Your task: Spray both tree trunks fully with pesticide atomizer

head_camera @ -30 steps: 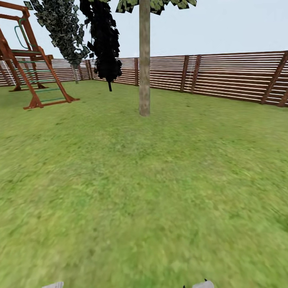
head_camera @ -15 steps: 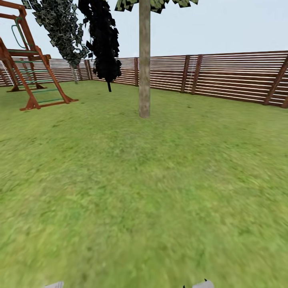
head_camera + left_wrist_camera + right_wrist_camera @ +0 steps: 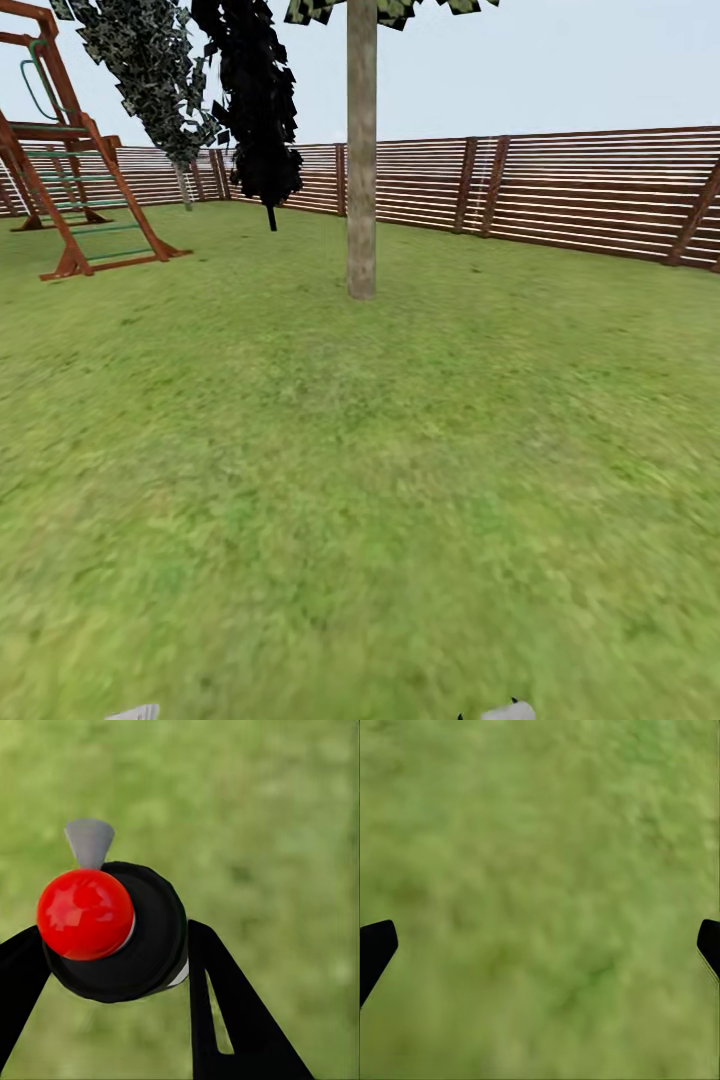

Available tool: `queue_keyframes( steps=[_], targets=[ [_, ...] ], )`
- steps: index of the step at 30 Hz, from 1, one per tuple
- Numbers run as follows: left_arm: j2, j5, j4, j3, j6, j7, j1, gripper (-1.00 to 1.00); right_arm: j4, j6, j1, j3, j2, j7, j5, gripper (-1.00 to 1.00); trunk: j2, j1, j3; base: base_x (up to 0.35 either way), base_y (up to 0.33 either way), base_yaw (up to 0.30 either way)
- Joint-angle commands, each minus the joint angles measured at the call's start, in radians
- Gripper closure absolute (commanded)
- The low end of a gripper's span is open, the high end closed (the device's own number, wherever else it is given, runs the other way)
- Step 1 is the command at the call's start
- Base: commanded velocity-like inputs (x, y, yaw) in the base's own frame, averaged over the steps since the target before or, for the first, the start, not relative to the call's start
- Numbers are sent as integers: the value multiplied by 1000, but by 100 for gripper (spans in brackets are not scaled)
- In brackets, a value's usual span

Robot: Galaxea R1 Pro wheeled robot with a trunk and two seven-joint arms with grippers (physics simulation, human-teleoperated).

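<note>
In the left wrist view the pesticide atomizer (image 3: 112,934), a dark round bottle with a red top and a grey nozzle, sits between my two black fingers (image 3: 225,1012); my left gripper (image 3: 112,960) is shut on it, above green grass. My right gripper (image 3: 540,945) is open, its black fingertips (image 3: 375,949) far apart over bare lawn. In the head view one tree stands ahead on the garden lawn (image 3: 360,480); its pale mottled trunk (image 3: 361,160) rises straight to light-green leaves (image 3: 390,10) at the picture's top.
A brown slat fence (image 3: 560,190) bounds the lawn behind the tree. A red-brown wooden play frame with a ladder (image 3: 70,170) stands at the far left. Two dark narrow trees (image 3: 250,100) rise near the fence, left of the trunk.
The whole head view has shifted slightly: the trunk's foot sits a little lower and the play frame further left, so the camera has moved toward the tree.
</note>
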State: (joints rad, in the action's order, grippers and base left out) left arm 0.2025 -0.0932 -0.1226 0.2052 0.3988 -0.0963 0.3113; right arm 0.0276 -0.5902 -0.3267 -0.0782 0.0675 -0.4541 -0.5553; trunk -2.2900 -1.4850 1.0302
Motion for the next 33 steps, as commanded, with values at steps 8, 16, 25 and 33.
queue_keyframes(
  steps=[8, 16, 25, 33],
  targets=[
    [0, 0, 0, 0, 0, 0, 0, 100, 0, 0, 0, 0, 0, 0, 0, -100, 0, 0, 0, 338, 0, 0],
    [0, 0, 0, 0, 0, 0, 0, 100, 0, 0, 0, 0, 0, 0, 0, -100, 0, 0, 0, 338, 0, 0],
    [0, 0, 0, 0, 0, 0, 0, 100, 0, 0, 0, 0, 0, 0, 0, -100, 0, 0, 0, 338, 0, 0],
    [0, 0, 0, 0, 0, 0, 0, 100, 0, 0, 0, 0, 0, 0, 0, -100, 0, 0, 0, 338, 0, 0]
  ],
)
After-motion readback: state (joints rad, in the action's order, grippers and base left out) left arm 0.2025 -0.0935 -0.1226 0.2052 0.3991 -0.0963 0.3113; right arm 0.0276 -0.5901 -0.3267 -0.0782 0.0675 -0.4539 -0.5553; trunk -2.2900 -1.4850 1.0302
